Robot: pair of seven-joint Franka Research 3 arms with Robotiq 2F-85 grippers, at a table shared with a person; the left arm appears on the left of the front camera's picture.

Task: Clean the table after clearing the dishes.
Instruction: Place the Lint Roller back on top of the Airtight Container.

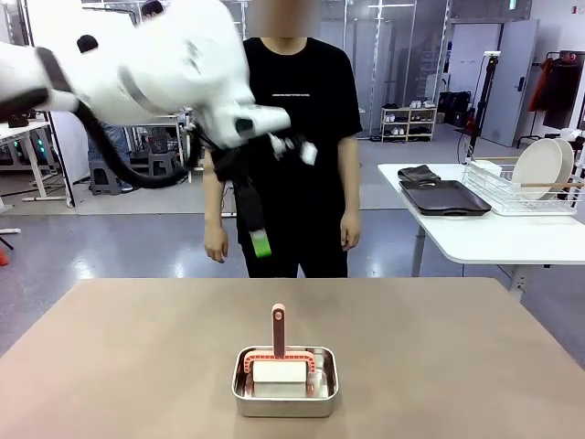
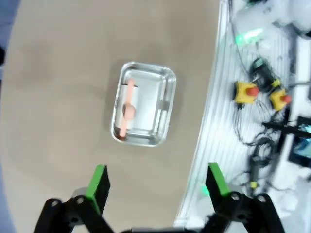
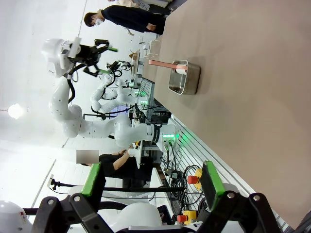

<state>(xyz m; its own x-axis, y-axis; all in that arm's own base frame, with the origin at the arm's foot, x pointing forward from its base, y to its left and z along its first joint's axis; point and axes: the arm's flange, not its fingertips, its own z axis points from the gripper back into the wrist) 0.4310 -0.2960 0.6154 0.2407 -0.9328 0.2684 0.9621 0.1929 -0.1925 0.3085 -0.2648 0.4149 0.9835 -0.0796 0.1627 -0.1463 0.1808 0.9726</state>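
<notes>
Tan bench: bare except steel pan near the robot-side edge
Pan: holds pink-handled brush, handle upright
Left tool: fingers spread, empty, high above pan
Right tool: fingers spread, empty, off the bench edge
Dishes: white plates in rack, side table

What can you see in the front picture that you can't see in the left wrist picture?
Front view alone: a person standing at the far side, and a white side table holding a dark tray and a rack with plates.
Left wrist view alone: the left gripper open with nothing between its green pads, and yellow boxes with red buttons beyond the table's edge.
Both: the tan table and the steel pan with a pink-handled cleaning tool in it.
</notes>
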